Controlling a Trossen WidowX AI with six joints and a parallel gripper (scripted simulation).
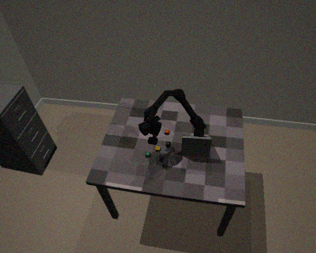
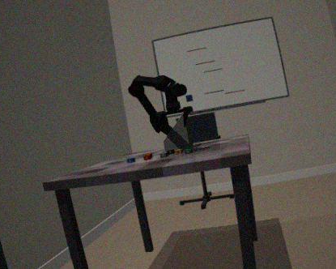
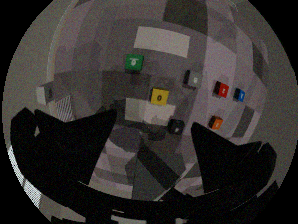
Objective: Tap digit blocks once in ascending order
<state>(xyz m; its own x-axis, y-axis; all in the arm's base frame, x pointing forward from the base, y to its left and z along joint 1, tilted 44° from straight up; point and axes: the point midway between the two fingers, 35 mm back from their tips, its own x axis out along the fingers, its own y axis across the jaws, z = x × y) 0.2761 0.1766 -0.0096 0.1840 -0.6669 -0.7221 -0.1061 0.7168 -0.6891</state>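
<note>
My gripper [image 3: 156,120] [image 1: 152,140] is open and empty, above the table. In the wrist view the yellow block [image 3: 159,96] [image 1: 158,148] [image 2: 178,151] lies just beyond the gap between the fingertips; its digit looks like 0. The black block [image 3: 176,126] [image 1: 168,144] is near the right fingertip. The green block [image 3: 134,62] [image 1: 148,155] [image 2: 188,151] is farther up, the grey block [image 3: 193,79] [image 2: 163,155] up and right. The red block [image 3: 222,90] [image 2: 147,156], blue block [image 3: 240,95] [image 2: 130,160] and orange block [image 3: 216,123] [image 1: 167,132] lie right. Their digits are too blurred to read.
The checkered table [image 1: 119,171] [image 2: 215,157] carries the arm, whose grey base box [image 1: 196,147] stands right of the blocks in the top view. A drawer cabinet [image 1: 27,133] stands off the table's left side. A whiteboard [image 2: 240,53] hangs behind.
</note>
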